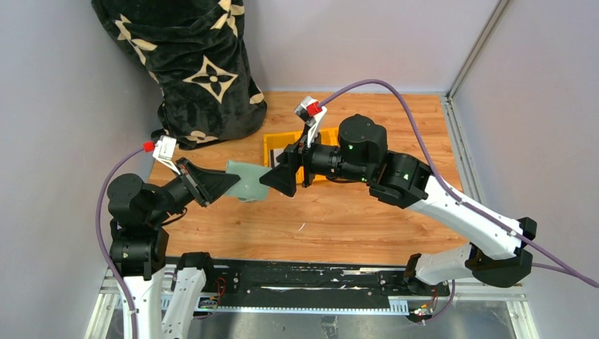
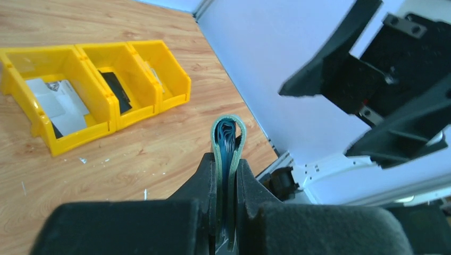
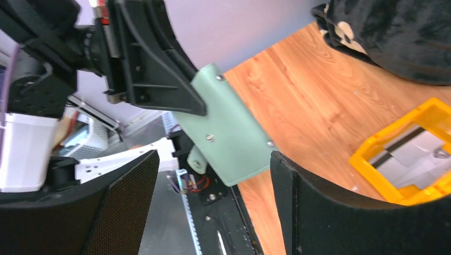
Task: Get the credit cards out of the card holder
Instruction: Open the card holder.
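Card holder [image 1: 245, 182] is hanging above the counter [image 1: 339, 226], clamped in the left end effector [image 1: 229, 183] — the right end effector [image 1: 270, 181], gaping wide, should be squaring up to its open edge before pinching.

Robot lab cell: wooden tabletop [image 1: 339, 226], plain grey walls [image 1: 353, 35], aluminium frame [image 1: 479, 42].

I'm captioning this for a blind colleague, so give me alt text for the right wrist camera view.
A sage-green card holder, clamped at one end by the left pincer, hangs in the air facing the open right pincer. Beyond, on the wooden table, are a yellow tray holding a pale card and a black patterned bag.
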Robot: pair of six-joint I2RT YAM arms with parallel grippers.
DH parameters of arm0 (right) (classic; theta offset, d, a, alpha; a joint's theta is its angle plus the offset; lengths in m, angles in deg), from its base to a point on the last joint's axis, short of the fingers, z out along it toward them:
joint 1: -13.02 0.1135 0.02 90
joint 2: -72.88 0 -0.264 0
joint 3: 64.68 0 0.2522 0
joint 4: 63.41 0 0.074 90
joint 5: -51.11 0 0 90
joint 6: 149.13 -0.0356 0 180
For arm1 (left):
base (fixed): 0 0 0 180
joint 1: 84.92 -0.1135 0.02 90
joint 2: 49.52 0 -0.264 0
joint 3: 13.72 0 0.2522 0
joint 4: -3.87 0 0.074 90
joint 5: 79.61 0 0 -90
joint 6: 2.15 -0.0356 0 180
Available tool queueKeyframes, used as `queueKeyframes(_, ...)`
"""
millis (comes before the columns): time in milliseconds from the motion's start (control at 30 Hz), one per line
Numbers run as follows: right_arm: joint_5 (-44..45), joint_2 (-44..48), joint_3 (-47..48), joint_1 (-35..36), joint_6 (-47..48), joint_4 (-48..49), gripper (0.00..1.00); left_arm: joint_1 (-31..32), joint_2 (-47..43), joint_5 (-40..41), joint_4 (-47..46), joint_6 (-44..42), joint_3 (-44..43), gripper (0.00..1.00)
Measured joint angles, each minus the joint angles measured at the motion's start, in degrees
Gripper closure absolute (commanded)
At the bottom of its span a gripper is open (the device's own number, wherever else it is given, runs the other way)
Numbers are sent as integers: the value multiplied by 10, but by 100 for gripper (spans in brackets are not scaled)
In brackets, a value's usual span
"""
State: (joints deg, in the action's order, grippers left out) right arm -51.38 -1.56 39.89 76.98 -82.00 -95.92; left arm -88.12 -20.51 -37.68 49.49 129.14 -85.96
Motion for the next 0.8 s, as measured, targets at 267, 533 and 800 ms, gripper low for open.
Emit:
queueKeyframes(267,-31,-54,23,0,71,-56,17,0,-23,-59,-1,-46,0,100)
queueKeyframes(533,-150,-74,23,0,105,-63,24,0,-28,-104,-3,-85,4,100)
queueKeyframes(800,-212,-90,24,-7,121,-62,55,0,-26,-142,-2,-109,4,100)
